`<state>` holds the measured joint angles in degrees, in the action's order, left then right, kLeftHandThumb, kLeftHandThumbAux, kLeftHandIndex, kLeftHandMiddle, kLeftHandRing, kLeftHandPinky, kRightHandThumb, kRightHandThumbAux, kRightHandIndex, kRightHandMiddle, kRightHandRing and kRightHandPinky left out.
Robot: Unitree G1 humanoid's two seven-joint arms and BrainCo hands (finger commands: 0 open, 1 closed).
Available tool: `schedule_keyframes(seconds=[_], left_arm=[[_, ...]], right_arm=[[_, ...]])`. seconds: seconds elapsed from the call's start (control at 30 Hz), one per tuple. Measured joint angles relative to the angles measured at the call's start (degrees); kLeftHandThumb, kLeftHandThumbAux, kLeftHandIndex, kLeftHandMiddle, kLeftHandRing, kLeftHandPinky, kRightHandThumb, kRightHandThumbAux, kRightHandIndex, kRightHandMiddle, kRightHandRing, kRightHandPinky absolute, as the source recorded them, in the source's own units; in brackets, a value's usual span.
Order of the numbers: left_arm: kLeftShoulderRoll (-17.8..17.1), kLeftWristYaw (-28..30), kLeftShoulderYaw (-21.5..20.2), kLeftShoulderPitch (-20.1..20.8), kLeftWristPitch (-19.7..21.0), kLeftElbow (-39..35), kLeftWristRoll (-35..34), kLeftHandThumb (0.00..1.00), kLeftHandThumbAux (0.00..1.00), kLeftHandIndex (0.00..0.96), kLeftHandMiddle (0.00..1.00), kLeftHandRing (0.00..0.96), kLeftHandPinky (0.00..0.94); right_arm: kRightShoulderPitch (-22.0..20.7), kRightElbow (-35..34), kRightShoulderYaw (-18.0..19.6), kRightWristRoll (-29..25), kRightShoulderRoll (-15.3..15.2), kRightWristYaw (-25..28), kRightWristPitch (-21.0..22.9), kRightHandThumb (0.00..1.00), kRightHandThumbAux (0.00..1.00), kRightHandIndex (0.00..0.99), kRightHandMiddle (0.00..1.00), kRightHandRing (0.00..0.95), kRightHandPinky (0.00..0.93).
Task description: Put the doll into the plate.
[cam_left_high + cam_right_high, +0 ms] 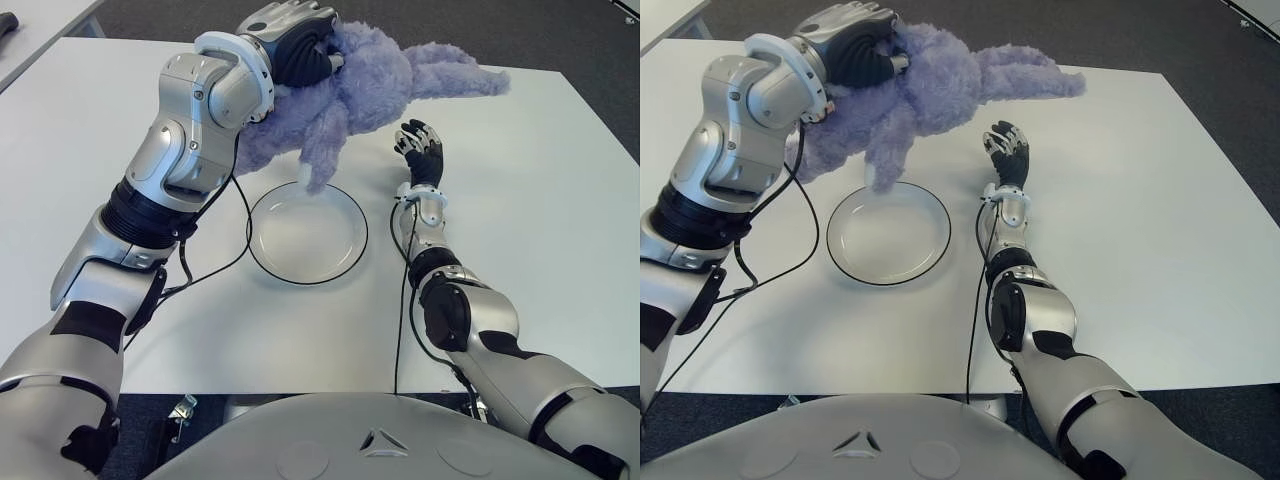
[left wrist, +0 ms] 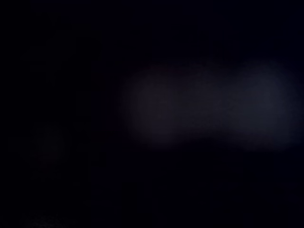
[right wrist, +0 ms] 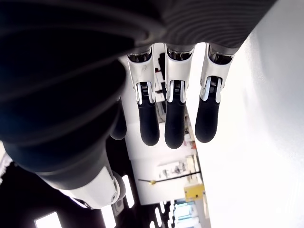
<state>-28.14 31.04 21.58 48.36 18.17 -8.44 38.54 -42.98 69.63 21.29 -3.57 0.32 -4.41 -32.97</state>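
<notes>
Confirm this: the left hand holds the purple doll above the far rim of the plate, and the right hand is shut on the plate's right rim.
Only the last part is wrong. In the left eye view the right hand shows open and empty, beside the plate on its right, not gripping its rim. The left hand does hold the purple doll above the plate's far rim.

A fuzzy lilac plush doll (image 1: 375,85) hangs above a clear, glossy, dark-rimmed plate (image 1: 345,255) on the matt white table (image 1: 540,230); beside the plate, smooth black-and-white plastic fingers (image 3: 175,118).
</notes>
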Motion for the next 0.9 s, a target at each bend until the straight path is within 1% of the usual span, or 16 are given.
schedule_keyframes(seconds=[0.07,0.1,0.17,0.27,0.4,0.47,0.53,0.63,0.83,0.9], left_arm=[[0.3,0.3,0.1,0.0,0.7,-0.8,0.4,0.965,0.613,0.707,0.496,0.691,0.597],[0.5,0.5,0.1,0.0,1.2,-1.2,0.5,0.961,0.617,0.716,0.484,0.696,0.666],[1.0,0.6,0.2,-0.1,1.8,-2.2,0.9,0.962,0.617,0.717,0.485,0.700,0.694],[1.6,0.8,0.4,-0.2,2.3,-3.3,0.9,0.960,0.619,0.722,0.479,0.712,0.715],[2.1,0.8,1.0,-0.3,2.8,-4.6,1.0,0.959,0.622,0.723,0.472,0.716,0.716],[2.3,1.0,1.4,-0.3,3.1,-5.1,1.0,0.962,0.617,0.714,0.485,0.720,0.731],[2.3,1.6,1.7,-0.3,3.1,-5.2,1.0,0.966,0.613,0.713,0.496,0.721,0.696],[2.3,2.3,2.1,-0.3,3.2,-5.2,0.9,0.967,0.612,0.712,0.500,0.721,0.687],[2.3,3.2,2.2,-0.3,3.1,-5.2,0.9,0.969,0.612,0.717,0.502,0.754,0.724],[2.3,3.3,2.2,-0.3,3.1,-5.2,0.9,0.970,0.612,0.719,0.502,0.760,0.723]], right_arm=[[0.0,0.0,0.0,0.0,0.0,0.0,0.0,0.326,0.834,0.268,0.287,0.291,0.321],[0.0,0.0,0.0,0.0,0.0,0.0,0.0,0.325,0.836,0.267,0.285,0.286,0.318],[0.0,0.0,0.0,0.0,0.0,0.0,0.0,0.325,0.837,0.268,0.285,0.287,0.321],[0.0,0.0,0.0,0.0,0.0,0.0,0.0,0.327,0.839,0.271,0.287,0.290,0.328],[0.0,0.0,0.0,0.0,0.0,0.0,0.0,0.324,0.838,0.271,0.288,0.291,0.326],[0.0,0.0,0.0,0.0,0.0,0.0,0.0,0.321,0.839,0.269,0.290,0.292,0.327],[0.0,0.0,0.0,0.0,0.0,0.0,0.0,0.317,0.840,0.269,0.294,0.296,0.332],[0.0,0.0,0.0,0.0,0.0,0.0,0.0,0.304,0.840,0.264,0.292,0.297,0.330],[0.0,0.0,0.0,0.1,0.1,-0.2,0.0,0.326,0.842,0.268,0.290,0.291,0.325],[0.0,0.0,0.0,0.1,0.1,-0.2,0.0,0.331,0.842,0.271,0.291,0.292,0.326]])
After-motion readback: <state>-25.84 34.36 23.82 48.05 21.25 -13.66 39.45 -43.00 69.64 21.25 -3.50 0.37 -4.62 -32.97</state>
